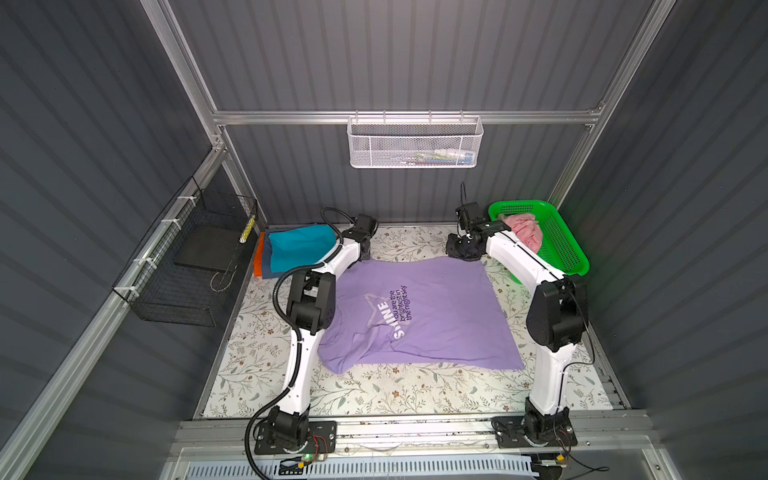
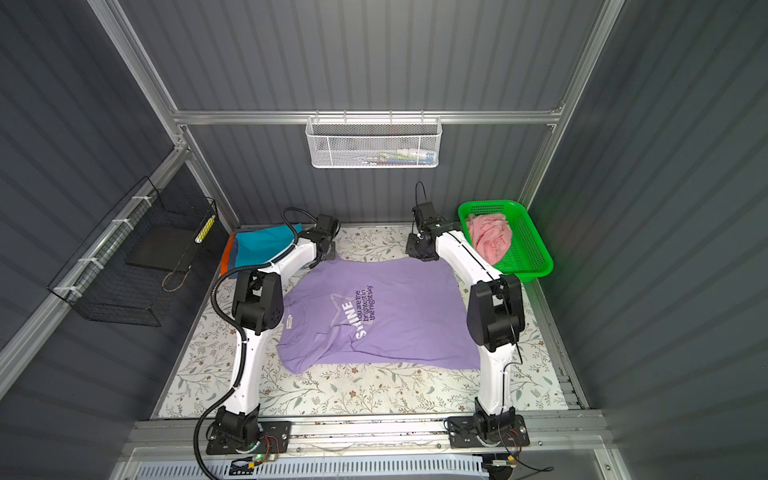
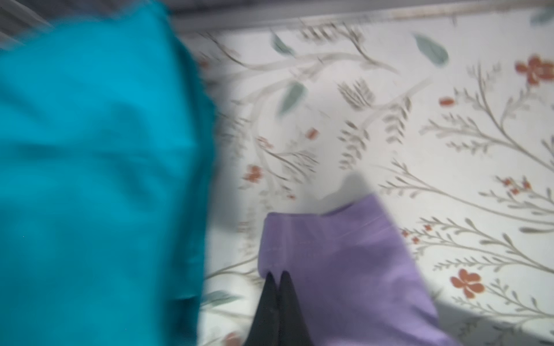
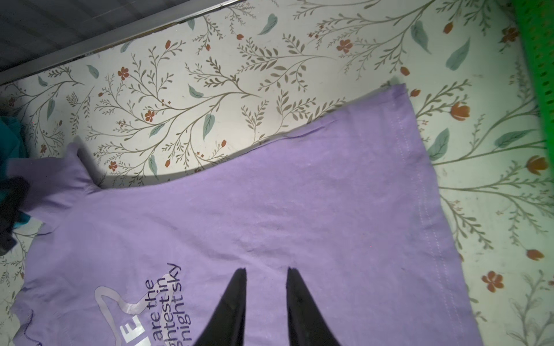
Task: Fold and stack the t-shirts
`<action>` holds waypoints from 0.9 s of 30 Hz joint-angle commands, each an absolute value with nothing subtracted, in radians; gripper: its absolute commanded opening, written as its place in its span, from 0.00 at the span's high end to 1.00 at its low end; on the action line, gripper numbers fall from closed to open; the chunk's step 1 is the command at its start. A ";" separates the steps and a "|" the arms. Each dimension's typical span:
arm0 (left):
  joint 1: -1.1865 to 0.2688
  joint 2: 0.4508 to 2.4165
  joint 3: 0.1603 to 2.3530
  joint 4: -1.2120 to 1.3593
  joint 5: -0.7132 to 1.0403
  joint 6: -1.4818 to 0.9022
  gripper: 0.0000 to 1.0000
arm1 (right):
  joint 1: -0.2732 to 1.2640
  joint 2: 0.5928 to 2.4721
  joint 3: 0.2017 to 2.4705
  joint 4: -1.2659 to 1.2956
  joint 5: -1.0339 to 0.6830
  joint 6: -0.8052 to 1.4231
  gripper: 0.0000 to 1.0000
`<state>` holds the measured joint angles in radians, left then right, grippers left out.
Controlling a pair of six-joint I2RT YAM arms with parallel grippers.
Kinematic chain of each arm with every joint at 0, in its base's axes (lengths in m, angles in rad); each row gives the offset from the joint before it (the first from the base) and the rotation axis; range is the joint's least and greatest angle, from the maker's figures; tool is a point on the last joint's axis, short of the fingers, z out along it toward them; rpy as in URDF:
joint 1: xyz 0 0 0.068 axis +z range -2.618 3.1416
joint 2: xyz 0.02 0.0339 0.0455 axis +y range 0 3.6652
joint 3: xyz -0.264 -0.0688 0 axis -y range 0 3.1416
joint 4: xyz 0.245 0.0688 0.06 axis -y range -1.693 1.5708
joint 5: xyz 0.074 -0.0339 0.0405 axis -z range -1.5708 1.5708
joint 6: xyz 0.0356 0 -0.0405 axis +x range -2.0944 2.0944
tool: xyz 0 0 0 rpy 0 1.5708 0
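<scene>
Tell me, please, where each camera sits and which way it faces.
Top views: high above the arm bases, looking down on the floral table and lavender t-shirt; left arm and right arm show whole.
Left wrist: on the left arm, facing along the left gripper, shut on the lavender t-shirt's sleeve; teal t-shirt beside; only its tips show.
Right wrist: on the right arm, facing down past the open right gripper at the lavender t-shirt; green basket beside.
Shared: all four show the lavender t-shirt and table.

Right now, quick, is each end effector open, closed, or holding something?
Left end effector: closed, pinching an edge of the lavender t-shirt.
Right end effector: open over the same shirt, holding nothing.
</scene>
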<state>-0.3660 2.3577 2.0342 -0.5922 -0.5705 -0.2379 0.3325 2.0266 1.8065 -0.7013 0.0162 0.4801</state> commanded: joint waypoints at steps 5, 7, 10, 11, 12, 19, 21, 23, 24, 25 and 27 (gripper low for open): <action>-0.415 2.364 2.058 -0.631 -0.935 -0.138 0.42 | 0.340 2.054 1.798 -0.691 -0.008 0.501 0.72; -0.419 2.378 2.079 -0.651 -0.941 -0.137 0.30 | 0.340 2.055 1.795 -0.694 -0.012 0.501 0.72; -0.419 2.357 2.066 -0.655 -0.933 -0.137 0.26 | 0.340 2.058 1.788 -0.693 -0.010 0.499 0.71; -0.419 2.346 2.054 -0.655 -0.928 -0.139 0.26 | 0.340 2.061 1.786 -0.692 -0.011 0.499 0.71; -0.419 2.326 2.035 -0.655 -0.917 -0.146 0.27 | 0.341 2.069 1.788 -0.693 -0.010 0.497 0.71; -0.417 2.180 1.851 -0.662 -0.769 -0.260 0.33 | 0.339 2.223 1.883 -0.788 0.065 0.433 0.65; -0.417 2.137 1.802 -0.670 -0.718 -0.303 0.33 | 0.338 2.258 1.899 -0.813 0.087 0.413 0.65; -0.417 2.092 1.743 -0.652 -0.650 -0.341 0.32 | 0.336 2.274 1.895 -0.825 0.116 0.395 0.64; -0.416 2.071 1.717 -0.646 -0.612 -0.360 0.31 | 0.336 2.280 1.893 -0.831 0.133 0.384 0.62; -0.417 2.057 1.696 -0.641 -0.581 -0.375 0.30 | 0.335 2.286 1.896 -0.841 0.148 0.376 0.60; -0.417 2.033 1.657 -0.626 -0.503 -0.408 0.29 | 0.334 2.302 1.905 -0.876 0.186 0.353 0.55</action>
<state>-0.4183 2.0781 1.7042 -0.6430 -0.6495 -0.3191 0.3393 2.3070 1.8721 -0.8013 0.1055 0.4019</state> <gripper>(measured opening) 0.703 0.430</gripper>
